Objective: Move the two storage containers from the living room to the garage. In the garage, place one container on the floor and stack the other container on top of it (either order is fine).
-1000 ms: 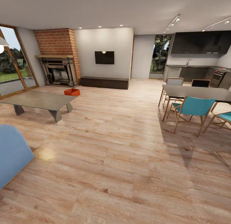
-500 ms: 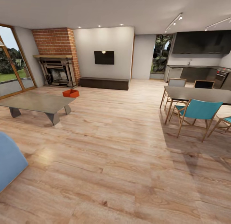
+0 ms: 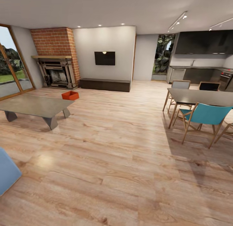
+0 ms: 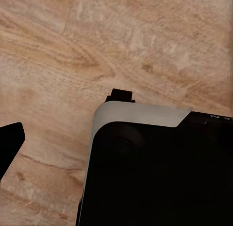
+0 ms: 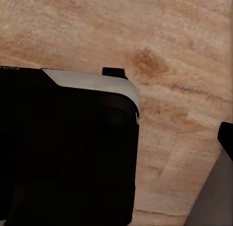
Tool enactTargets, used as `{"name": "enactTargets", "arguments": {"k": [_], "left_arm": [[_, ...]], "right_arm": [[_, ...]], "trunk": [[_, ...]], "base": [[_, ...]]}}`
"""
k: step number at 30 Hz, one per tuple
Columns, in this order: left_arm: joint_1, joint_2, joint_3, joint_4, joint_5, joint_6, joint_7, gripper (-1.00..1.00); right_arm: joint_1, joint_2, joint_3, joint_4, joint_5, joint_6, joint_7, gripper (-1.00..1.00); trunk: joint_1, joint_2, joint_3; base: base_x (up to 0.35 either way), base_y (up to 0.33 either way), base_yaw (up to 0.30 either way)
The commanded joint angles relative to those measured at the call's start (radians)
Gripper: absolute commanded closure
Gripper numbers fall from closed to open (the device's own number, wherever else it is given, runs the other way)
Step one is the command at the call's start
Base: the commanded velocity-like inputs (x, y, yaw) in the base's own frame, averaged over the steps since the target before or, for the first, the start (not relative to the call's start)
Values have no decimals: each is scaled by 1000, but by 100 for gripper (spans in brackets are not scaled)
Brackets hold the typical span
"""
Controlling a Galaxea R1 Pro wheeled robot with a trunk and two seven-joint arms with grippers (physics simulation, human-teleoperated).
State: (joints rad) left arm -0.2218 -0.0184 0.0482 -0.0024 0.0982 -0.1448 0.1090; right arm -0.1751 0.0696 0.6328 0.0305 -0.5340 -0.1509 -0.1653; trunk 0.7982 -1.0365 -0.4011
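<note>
One orange-red storage container (image 3: 70, 95) sits on the light wood-plank floor of the living room, just beyond the far corner of the low grey table (image 3: 32, 106) and in front of the brick fireplace (image 3: 56, 59). It is far ahead to my left. In the left wrist view a dark fingertip (image 4: 9, 143) hangs over the planks beside my black-and-white base (image 4: 160, 167). The right wrist view likewise shows one dark fingertip (image 5: 226, 138) beside the base (image 5: 68, 148). Nothing is held that I can see.
A blue sofa corner (image 3: 6, 172) juts in at the near left. A dining table (image 3: 200, 96) with teal chairs (image 3: 204, 117) stands at the right. A black TV (image 3: 104, 58) hangs over a low dark bench (image 3: 105, 84). Wide wood floor lies between.
The whole head view has shifted: the camera moved, so the sofa corner slid further off at the left and the dining set sits lower right. The container has not moved.
</note>
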Motion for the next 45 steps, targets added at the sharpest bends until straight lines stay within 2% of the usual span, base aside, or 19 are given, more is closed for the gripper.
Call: {"name": "enactTargets", "arguments": {"k": [1, 45], "left_arm": [[-1, 0, 4, 1, 8, -4, 0, -100], [-1, -1, 4, 1, 8, -4, -2, -100]], "right_arm": [[-1, 1, 8, 3, -9, -5, 0, -100], [-1, 1, 8, 3, -9, -4, 0, -100]], "trunk": [[1, -1, -1], [1, -1, -1]], "base": [[323, 0, 0], [323, 0, 0]]}}
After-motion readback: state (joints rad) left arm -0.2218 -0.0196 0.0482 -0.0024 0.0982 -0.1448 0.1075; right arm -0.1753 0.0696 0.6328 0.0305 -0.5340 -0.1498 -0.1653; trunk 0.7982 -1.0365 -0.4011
